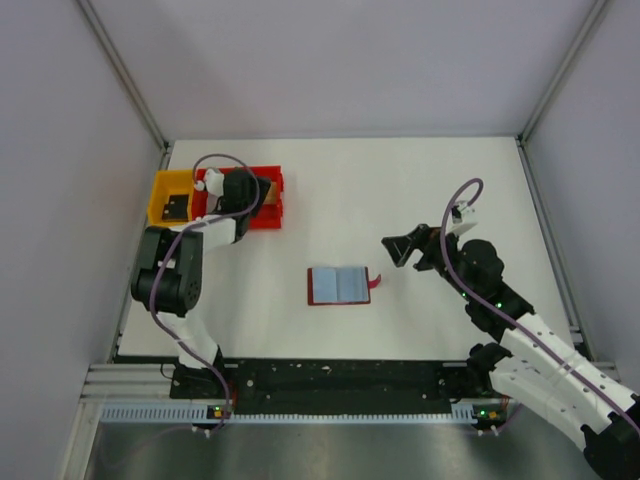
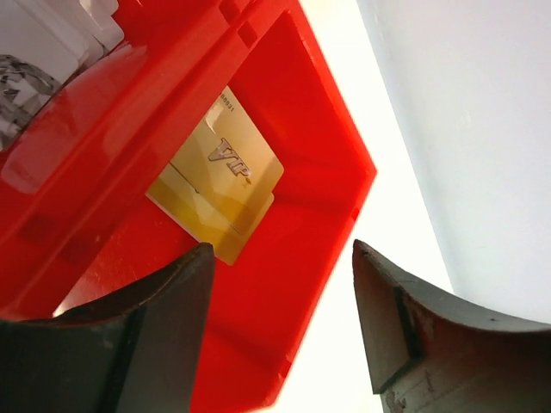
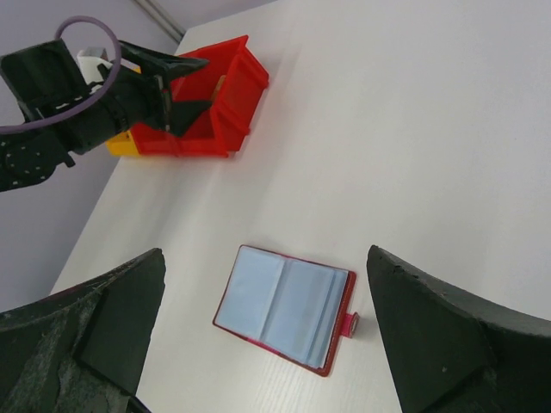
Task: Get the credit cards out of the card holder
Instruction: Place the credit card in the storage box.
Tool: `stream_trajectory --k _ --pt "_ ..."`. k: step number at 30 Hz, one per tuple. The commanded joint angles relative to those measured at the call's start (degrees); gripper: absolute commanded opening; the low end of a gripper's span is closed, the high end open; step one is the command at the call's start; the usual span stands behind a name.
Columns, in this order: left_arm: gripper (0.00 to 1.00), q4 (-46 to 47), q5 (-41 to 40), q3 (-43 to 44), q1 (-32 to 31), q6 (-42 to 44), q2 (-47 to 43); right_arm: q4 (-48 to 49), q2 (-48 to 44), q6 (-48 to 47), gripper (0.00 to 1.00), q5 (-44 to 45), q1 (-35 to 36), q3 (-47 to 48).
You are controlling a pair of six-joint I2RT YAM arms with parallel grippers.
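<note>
The card holder [image 1: 340, 285] lies open and flat at mid-table, red-edged with grey-blue pockets up; it also shows in the right wrist view [image 3: 284, 307]. I cannot tell whether cards sit in the pockets. A gold card marked VIP [image 2: 225, 172] lies in the red bin [image 2: 293, 284]. A dark flat thing [image 1: 177, 208] lies in the yellow bin [image 1: 160, 190]. My left gripper [image 2: 280, 249] is open and empty above the red bin's right part. My right gripper [image 3: 265, 252] is open and empty, held above and just right of the card holder.
The red bin [image 1: 268, 212] and yellow bin stand side by side at the back left, under the left arm [image 1: 175, 265]. The left arm also shows in the right wrist view [image 3: 77, 112]. White walls close in the table on three sides.
</note>
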Motion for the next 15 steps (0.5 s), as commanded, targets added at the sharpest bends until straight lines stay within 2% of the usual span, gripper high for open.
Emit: stream_trajectory --k 1,5,10,15 --pt "0.72 -3.78 0.8 -1.35 0.11 3.79 -8.78 -1.41 0.33 -1.59 0.98 -0.53 -0.74 3.96" --pt "0.78 -6.69 2.3 -3.45 -1.64 8.8 -16.5 -3.95 2.97 -2.47 0.98 -3.25 -0.66 5.98" --pt "0.77 -10.11 5.55 -6.27 -6.55 18.55 -26.88 -8.0 9.72 -3.52 0.97 -10.1 -0.65 9.49" --pt "0.73 -17.67 13.18 -6.71 -13.49 27.79 -33.74 -11.52 19.04 -3.44 0.91 -14.76 -0.48 13.27"
